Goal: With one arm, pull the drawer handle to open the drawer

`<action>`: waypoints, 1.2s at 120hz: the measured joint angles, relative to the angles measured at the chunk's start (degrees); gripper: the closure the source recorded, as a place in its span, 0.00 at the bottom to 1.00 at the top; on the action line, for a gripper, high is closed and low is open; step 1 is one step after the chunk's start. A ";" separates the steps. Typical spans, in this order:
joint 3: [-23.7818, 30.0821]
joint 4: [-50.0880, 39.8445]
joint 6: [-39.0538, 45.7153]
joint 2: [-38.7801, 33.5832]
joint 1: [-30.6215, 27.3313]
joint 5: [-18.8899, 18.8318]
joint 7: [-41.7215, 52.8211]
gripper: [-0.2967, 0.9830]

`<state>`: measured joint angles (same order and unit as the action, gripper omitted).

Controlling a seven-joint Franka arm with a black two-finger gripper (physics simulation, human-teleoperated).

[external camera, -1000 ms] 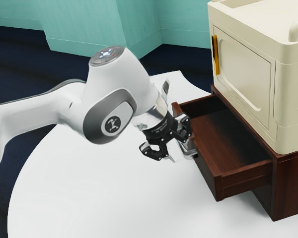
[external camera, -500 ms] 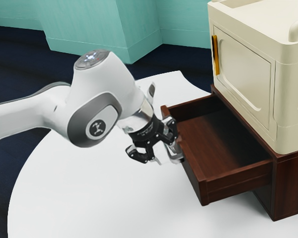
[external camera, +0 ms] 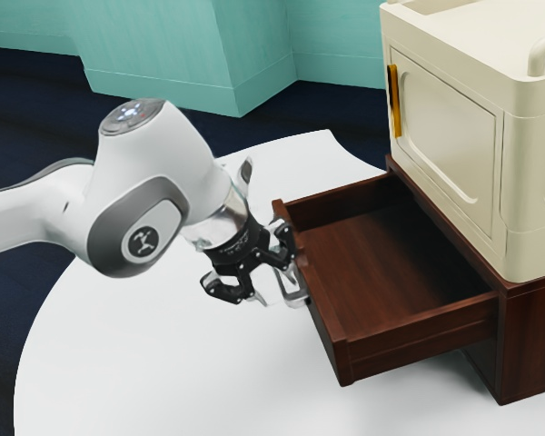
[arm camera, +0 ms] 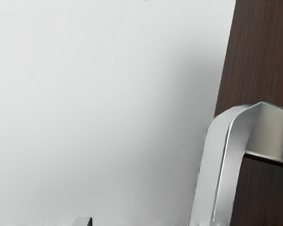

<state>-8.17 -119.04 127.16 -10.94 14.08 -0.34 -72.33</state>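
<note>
Drawer of dark brown wood [external camera: 325, 327], shown in the exterior view, stands well open, reaching out from its matching brown wooden cabinet [external camera: 533, 354] over the white, curved-edge counter [external camera: 163, 363]. On the drawer's outer front sits a bracket-shaped silver metal handle [external camera: 297, 297]. Beside that front is the black two-finger gripper [external camera: 274, 282], at the end of a white arm with grey trim [external camera: 154, 173] that comes in from the exterior view's left. The fingers are spread, with the handle by one of them rather than pinched between both. Above the drawer, a cream box-shaped cupboard [external camera: 445, 136] rests on the brown cabinet, a slim yellow-gold pull [external camera: 394, 100] upright on its door.

In the wrist view, the handle's rounded bend stands out from the drawer's brown grained front, and the pale counter lies beyond the drawer. A small grey piece [arm camera: 83, 221] apart from the handle is probably a fingertip.
</note>
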 joint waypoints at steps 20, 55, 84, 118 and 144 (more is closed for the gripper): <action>-0.01 -1.82 -0.11 -2.25 0.05 -0.78 -0.07 0.60; -0.08 -3.24 -0.37 -3.75 -0.21 -1.77 -0.39 0.60; -0.03 -2.75 -0.43 -4.59 -0.09 -3.42 -0.58 0.59; 0.31 3.30 -2.32 -8.58 0.02 -9.24 -0.66 0.48; 0.57 23.14 -25.52 -3.95 -10.46 -2.59 -6.95 0.32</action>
<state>-7.60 -95.90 101.64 -14.89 3.61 -2.92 -79.28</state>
